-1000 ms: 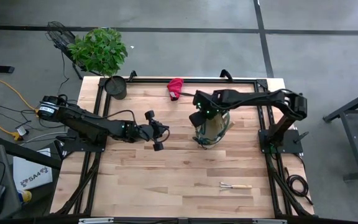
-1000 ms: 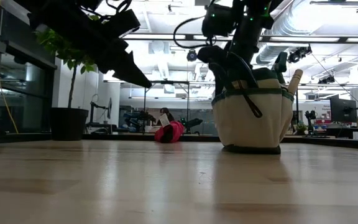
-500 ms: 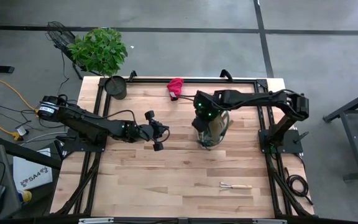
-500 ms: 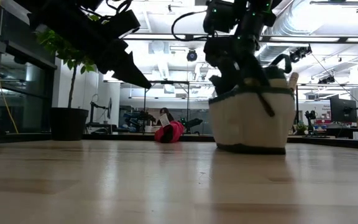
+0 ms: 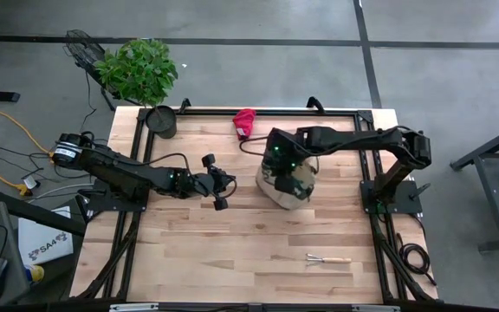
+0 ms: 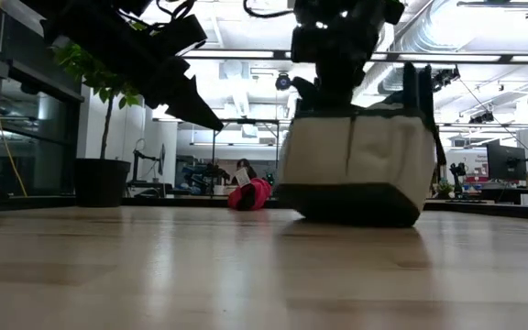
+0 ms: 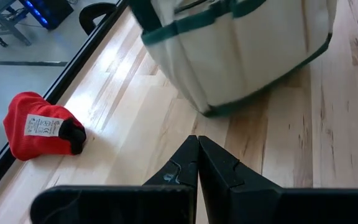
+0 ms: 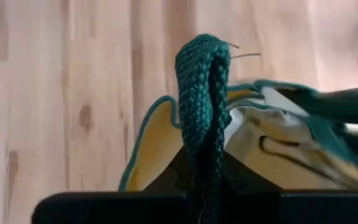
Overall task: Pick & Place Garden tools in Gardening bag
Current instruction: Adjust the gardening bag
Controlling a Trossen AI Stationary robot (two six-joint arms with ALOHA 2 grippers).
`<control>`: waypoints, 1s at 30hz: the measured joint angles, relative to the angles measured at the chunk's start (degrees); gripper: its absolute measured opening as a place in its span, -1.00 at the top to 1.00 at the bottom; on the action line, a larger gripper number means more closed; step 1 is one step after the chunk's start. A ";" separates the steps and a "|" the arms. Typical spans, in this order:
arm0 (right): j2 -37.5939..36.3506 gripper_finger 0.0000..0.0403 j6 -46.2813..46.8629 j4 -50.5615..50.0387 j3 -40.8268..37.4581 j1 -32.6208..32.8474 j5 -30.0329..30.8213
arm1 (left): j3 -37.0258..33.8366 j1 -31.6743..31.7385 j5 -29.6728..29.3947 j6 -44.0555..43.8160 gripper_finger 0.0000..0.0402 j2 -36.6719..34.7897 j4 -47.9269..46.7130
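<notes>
The tan gardening bag (image 5: 286, 184) with green trim stands tipped at the table's middle right, its base (image 6: 374, 213) resting on one bottom edge. My right gripper (image 5: 275, 161) is above the bag's mouth, shut on a green woven handle (image 8: 201, 87). My left gripper (image 5: 221, 187) hangs shut over the table's middle, clear of the wood, with its fingertips (image 7: 197, 140) pointing toward the bag (image 7: 241, 50). A red glove (image 5: 245, 121) lies at the far edge. A wooden-handled mini rake (image 5: 328, 258) lies near the front right. My right gripper pinches the bag's green woven handle (image 8: 202, 134) between its two fingers, where the strap is doubled over into a loop. The fingers come from above, slanting down. The bag (image 6: 356, 165) hangs tilted below them, one side raised and its other bottom edge on the table.
A black pot (image 5: 161, 121) with a leafy plant stands at the far left corner. The red glove (image 7: 39, 124) lies close to the table's black far rail. Bare wood stretches across the near half, apart from the rake.
My right gripper has shut on the bag's handle, rolled about its own axis, and risen while moving toward the table's left. The bag has turned about, slid a little leftward and tipped, one side lifting off the wood.
</notes>
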 joint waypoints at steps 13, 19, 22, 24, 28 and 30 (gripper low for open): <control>0.17 0.98 -11.42 -0.49 0.00 8.03 1.88 | 0.00 0.00 -0.01 -1.51 0.98 0.00 -0.04; 0.23 0.98 -14.73 -2.19 -0.45 12.38 5.81 | 0.00 0.00 0.75 -2.64 0.98 0.00 -0.07; 0.25 0.98 -16.53 -3.01 -0.47 14.25 7.90 | 0.00 -0.02 1.14 -3.02 0.98 0.00 -0.07; 0.27 0.98 -17.35 -3.36 -0.48 15.31 9.48 | 0.00 0.00 1.17 -3.06 0.98 0.00 -0.07; 0.28 0.98 -18.77 -3.82 -0.50 16.84 10.50 | 0.00 -0.01 1.18 -3.24 0.98 0.00 -0.07; 0.28 0.98 -19.42 -3.80 -0.52 17.35 10.63 | 0.00 -0.02 1.19 -3.26 0.98 0.00 -0.04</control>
